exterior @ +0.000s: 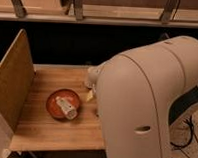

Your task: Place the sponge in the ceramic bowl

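The ceramic bowl [55, 102], a shallow red-orange dish, sits on the wooden table [44, 130] left of my arm. A white paper cup [67, 108] lies on its side in the bowl. The sponge is out of view. My arm's large white housing [146, 106] fills the right half of the view and covers the table's right side. The gripper is mostly hidden behind that housing.
A second white cup [90, 76] stands at the back of the table, partly behind the arm. A small yellowish fingertip shows by the arm's edge. A tall wooden panel [12, 84] walls the table's left side. A dark gap and railing run behind.
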Controlling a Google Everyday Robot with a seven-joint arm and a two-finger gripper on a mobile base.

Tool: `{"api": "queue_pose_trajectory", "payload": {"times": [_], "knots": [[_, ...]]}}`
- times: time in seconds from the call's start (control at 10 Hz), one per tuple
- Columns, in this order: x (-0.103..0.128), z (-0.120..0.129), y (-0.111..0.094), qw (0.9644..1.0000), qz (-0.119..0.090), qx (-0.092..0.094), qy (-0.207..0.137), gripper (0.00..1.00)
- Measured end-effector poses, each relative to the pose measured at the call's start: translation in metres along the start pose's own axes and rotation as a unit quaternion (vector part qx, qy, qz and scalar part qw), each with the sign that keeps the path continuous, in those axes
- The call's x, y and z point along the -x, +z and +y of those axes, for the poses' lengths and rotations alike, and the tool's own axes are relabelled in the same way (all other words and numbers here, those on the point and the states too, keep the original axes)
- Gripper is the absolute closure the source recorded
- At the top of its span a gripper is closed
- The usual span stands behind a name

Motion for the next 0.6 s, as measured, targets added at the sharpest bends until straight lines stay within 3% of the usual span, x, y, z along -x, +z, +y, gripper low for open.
{"api": "queue_pose_trajectory", "payload": {"times": [0.6], "knots": [[0.013,-0.007,0.055,0.9975,-0.066,-0.011,0.021,0.2]]}}
